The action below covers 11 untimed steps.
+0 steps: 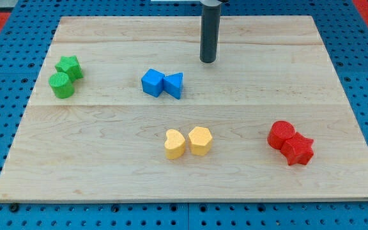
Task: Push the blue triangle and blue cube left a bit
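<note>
We carry no pincer, so nothing opens, closes or clamps; our arm ends in a dark rod, and my tip (208, 61) rests on the wooden worktop (107, 38), touching no block. Taking the blue cube (152, 82) as landmark: the blue triangle (174, 85) touches its right side, and my tip stands up and to the right, apart from both. The green star (69, 65) and green cylinder (61, 85) lie far left of it. The yellow heart (174, 144) and yellow hexagon (200, 140) sit below it, the red cylinder (280, 135) and red star (298, 150) far lower right.
</note>
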### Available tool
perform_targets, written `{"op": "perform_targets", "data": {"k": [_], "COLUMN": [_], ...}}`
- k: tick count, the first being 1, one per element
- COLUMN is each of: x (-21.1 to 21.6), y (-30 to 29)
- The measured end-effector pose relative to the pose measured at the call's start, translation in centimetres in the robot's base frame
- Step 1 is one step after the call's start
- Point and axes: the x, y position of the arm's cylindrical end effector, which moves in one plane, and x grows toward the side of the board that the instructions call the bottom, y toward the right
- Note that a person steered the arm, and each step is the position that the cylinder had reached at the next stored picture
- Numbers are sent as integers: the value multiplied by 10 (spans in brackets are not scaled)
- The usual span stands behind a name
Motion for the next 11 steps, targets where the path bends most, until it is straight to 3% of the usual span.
{"op": "perform_targets", "data": {"k": [11], "x": [-14], "y": [21]}}
